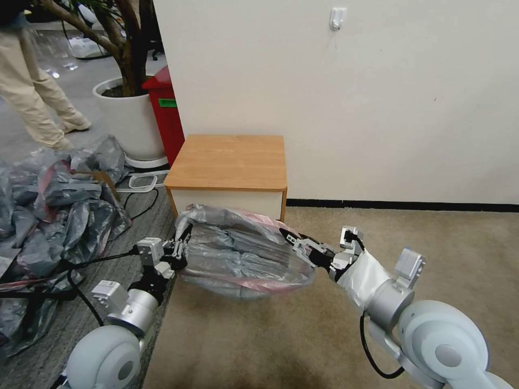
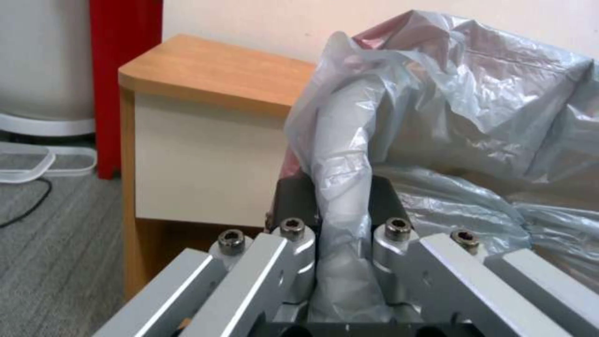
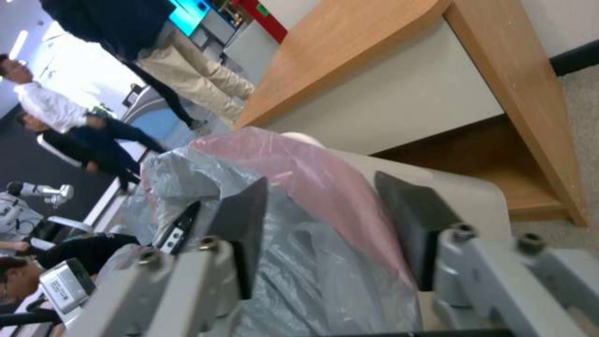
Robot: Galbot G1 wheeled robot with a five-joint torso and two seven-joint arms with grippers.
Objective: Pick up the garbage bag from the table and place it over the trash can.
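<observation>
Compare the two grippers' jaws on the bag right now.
The left gripper has its jaws shut on a bunched fold of the thin translucent grey garbage bag. The right gripper has its jaws open, straddling the bag's pink-red rim without pinching it. Both sit at opposite edges of the bag, before the wooden nightstand.

On my left wrist feed, the left gripper [image 2: 342,201] is pinching a bunched fold of the garbage bag [image 2: 462,98] between its dark pads [image 2: 293,196]. The plastic billows upward, pink-tinged at the top. Just beside it stands the table [image 2: 193,159], wooden tabletop, white front, against the wall.
</observation>
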